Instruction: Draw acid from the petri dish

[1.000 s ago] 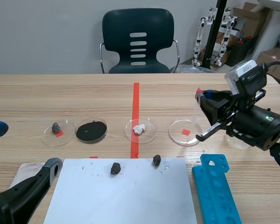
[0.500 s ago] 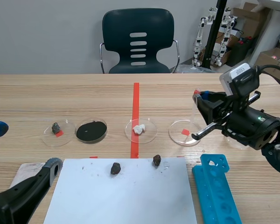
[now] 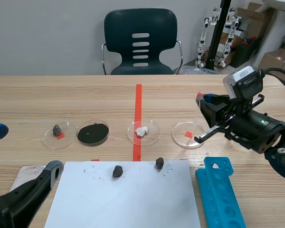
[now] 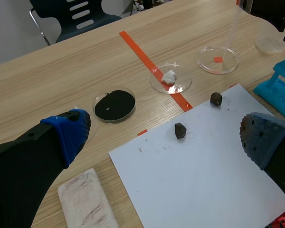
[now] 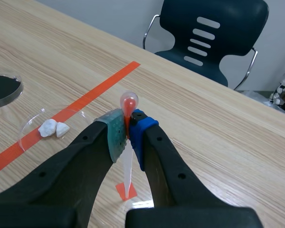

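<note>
Petri dish [image 3: 180,135], clear, lies under the right pincer [image 5: 128,137], below its fingertips. From the left: the left pincer [image 4: 166,137] is spread wide above a white sheet [image 4: 204,166] and holds nothing. Ahead of it stand a dish with black powder [image 4: 115,104] and a dish with white lumps [image 4: 170,78]. The right pincer is pinching a pipette [image 5: 128,168] just under its red bulb. The pipette's tip points down into the Petri dish; if it touches the bottom, I cannot tell.
</note>
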`<action>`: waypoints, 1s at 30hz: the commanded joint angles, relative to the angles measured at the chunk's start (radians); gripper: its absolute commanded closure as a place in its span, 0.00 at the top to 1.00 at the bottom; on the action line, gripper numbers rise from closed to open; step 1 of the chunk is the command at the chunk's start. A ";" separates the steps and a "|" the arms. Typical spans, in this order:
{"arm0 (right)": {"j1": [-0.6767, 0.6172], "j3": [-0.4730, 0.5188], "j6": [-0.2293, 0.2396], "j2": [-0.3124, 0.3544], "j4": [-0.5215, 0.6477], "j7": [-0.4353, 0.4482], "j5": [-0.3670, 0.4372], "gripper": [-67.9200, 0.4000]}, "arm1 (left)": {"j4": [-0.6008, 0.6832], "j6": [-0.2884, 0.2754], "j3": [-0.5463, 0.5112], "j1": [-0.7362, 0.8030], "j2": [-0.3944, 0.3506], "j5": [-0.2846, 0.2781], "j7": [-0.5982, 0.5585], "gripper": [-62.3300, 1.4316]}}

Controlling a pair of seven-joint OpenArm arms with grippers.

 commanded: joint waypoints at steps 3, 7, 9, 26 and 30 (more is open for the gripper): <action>0.020 0.008 -0.001 -0.003 -0.012 0.012 -0.001 0.01 | 0.004 0.000 -0.006 -0.001 0.000 -0.007 -0.013 1.00; 0.020 0.008 -0.001 -0.008 -0.018 0.012 -0.004 0.01 | 0.004 0.000 -0.006 -0.001 0.000 -0.007 -0.013 1.00; 0.020 0.008 -0.001 -0.008 -0.018 0.013 -0.004 0.01 | 0.004 0.000 -0.006 -0.001 0.000 -0.007 -0.013 1.00; 0.019 0.008 -0.001 -0.008 -0.018 0.018 -0.004 0.01 | 0.004 0.000 -0.006 -0.001 0.000 -0.007 -0.013 1.00; 0.019 0.008 -0.001 -0.008 -0.018 0.019 -0.004 0.01 | 0.004 0.000 -0.006 -0.001 0.000 -0.007 -0.013 1.00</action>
